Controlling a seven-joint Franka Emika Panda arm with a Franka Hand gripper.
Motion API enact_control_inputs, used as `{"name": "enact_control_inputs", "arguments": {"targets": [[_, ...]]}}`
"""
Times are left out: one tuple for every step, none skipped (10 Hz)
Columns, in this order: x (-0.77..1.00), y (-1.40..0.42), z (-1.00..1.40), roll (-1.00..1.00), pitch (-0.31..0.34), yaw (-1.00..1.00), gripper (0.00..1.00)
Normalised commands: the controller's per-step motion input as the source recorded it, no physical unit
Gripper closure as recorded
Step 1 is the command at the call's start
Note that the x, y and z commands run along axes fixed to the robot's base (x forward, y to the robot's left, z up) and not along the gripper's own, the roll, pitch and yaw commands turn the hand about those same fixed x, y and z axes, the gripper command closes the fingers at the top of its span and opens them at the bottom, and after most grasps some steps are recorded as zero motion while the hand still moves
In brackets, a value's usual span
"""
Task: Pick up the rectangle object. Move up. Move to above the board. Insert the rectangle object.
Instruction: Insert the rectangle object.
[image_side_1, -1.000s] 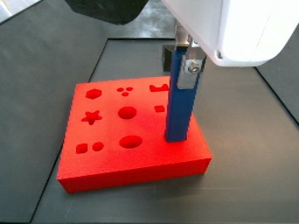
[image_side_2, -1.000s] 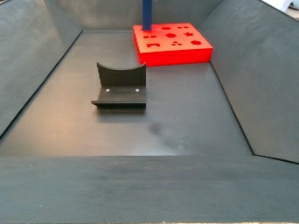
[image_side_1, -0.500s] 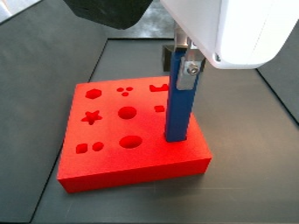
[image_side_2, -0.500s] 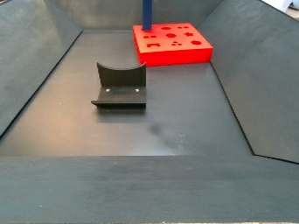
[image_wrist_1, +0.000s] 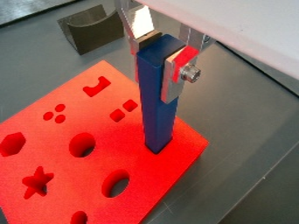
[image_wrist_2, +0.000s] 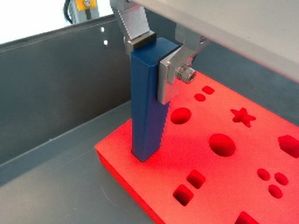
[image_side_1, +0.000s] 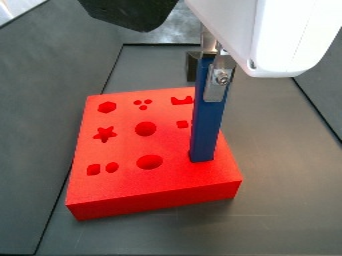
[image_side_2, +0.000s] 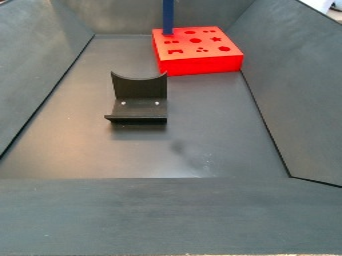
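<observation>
Three of four steps judged done. Wrist views: gripper (image_wrist_1: 162, 54) pinching top of rectangle object (image_wrist_1: 158, 96), upright, lower end at board (image_wrist_1: 70, 171) edge slot. Side view: bar (image_side_1: 207, 115) base entering board (image_side_1: 134, 180) near its corner, mostly proud. Far side view: board (image_side_2: 201, 55) at surface's far edge. Remaining: full seating, release.

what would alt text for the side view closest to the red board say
The gripper holds the blue rectangle object upright, its lower end at a hole near the edge of the red board, which lies on a dark floor.
</observation>
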Motion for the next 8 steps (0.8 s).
{"name": "enact_control_inputs", "arguments": {"targets": [[0.27, -0.01, -0.09, 0.15, 0.191, 0.0, 1.0], [0.2, -0.05, -0.08, 0.16, 0.156, 0.0, 1.0], [0.13, -0.08, -0.08, 0.18, 0.104, 0.01, 1.0], [0.09, -0.03, -0.1, 0.14, 0.079, 0.01, 1.0], [0.11, -0.01, -0.12, 0.14, 0.087, 0.0, 1.0], [0.21, -0.01, -0.13, 0.13, 0.16, 0.0, 1.0], [0.33, 0.0, -0.15, 0.13, 0.24, 0.0, 1.0], [0.35, 0.0, -0.17, 0.13, 0.277, 0.0, 1.0]]}}
